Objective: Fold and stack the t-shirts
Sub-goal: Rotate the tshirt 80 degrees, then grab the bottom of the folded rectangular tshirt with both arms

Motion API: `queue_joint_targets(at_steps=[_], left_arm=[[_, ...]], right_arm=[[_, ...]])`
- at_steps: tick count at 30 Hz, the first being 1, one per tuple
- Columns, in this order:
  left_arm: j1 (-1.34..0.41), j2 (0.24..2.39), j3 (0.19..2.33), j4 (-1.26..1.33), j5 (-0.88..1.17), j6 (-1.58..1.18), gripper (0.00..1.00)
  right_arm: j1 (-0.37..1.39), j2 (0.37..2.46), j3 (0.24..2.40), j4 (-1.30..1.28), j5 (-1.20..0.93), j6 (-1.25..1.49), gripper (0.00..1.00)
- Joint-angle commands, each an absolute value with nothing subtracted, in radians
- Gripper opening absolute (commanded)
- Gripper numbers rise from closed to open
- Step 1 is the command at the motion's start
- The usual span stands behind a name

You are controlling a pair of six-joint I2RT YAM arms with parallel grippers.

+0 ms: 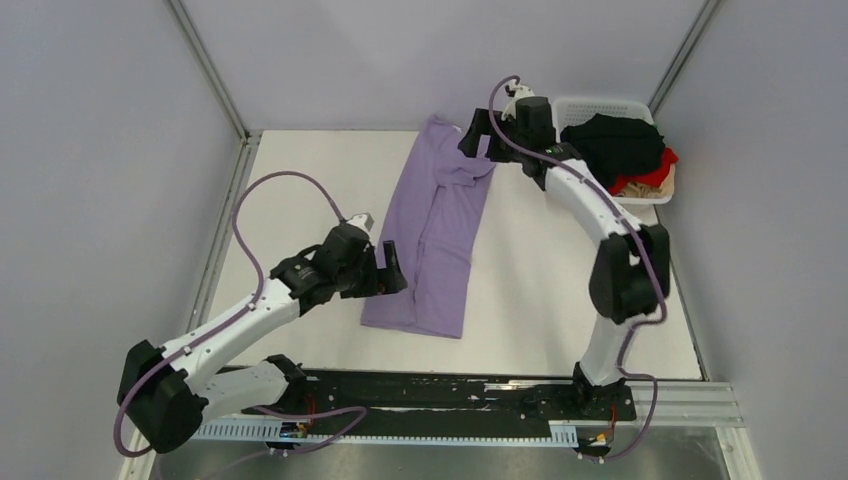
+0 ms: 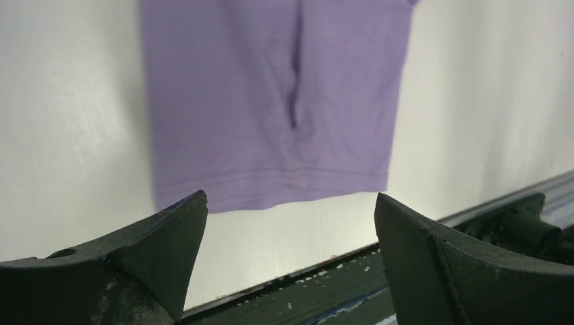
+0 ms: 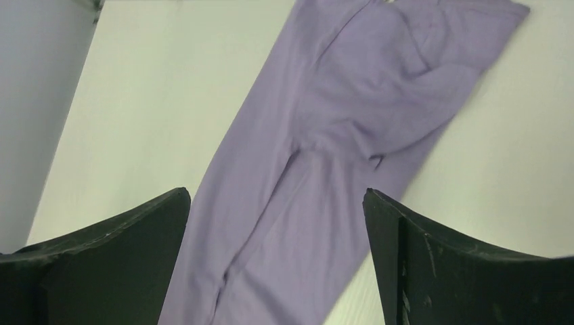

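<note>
While the light purple t-shirt lies mid-table, folded lengthwise into a strip, crosswise folds seem undone; the other shirts sit in the basket at two o'clock. Both the left gripper and right gripper gape, empty.

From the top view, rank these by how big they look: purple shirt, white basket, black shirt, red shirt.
1. purple shirt
2. white basket
3. black shirt
4. red shirt, mostly buried, so only its visible part is ranked
</note>
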State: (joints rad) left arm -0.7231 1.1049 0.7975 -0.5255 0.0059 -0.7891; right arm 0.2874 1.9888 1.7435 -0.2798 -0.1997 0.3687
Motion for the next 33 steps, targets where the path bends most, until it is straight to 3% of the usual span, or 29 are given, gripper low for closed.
queue_joint_targets(at_steps=[1,4,10,13,16,19,21,24,27,33], left_arm=[[-0.586,1.044,0.719,-0.705,-0.036,-0.741,1.0],[-0.553,1.025,0.647,-0.681,0.024,-0.741,1.0],[-0.548,1.066,0.57,-0.584,0.073,-0.761,0.77],[-0.548,1.107,0.536,-0.52,0.095,-0.772,0.74],[-0.547,1.164,0.522,-0.477,0.09,-0.776,0.63],[-0.548,1.217,0.532,-0.434,0.089,-0.771,0.54],[-0.547,1.252,0.536,-0.419,0.103,-0.769,0.4],[-0.548,1.286,0.534,-0.404,0.111,-0.764,0.3],[-0.548,1.292,0.535,-0.417,0.112,-0.753,0.04],[-0.546,1.177,0.516,-0.524,0.14,-0.762,0.0]], right_arm=[[0.426,1.679,1.367,-0.331,-0.147,0.192,1.0],[0.58,1.532,1.144,-0.348,-0.131,0.187,1.0],[0.818,1.418,0.986,-0.463,-0.137,0.268,0.91],[0.905,1.414,0.935,-0.502,-0.096,0.264,0.85],[0.947,1.459,0.903,-0.496,-0.141,0.285,0.73],[0.973,1.539,0.895,-0.477,-0.151,0.33,0.69],[0.975,1.587,0.896,-0.475,-0.14,0.369,0.6],[0.98,1.613,0.88,-0.476,-0.101,0.425,0.56],[0.99,1.624,0.864,-0.496,-0.058,0.457,0.52],[1.054,1.638,0.841,-0.544,-0.005,0.498,0.45]])
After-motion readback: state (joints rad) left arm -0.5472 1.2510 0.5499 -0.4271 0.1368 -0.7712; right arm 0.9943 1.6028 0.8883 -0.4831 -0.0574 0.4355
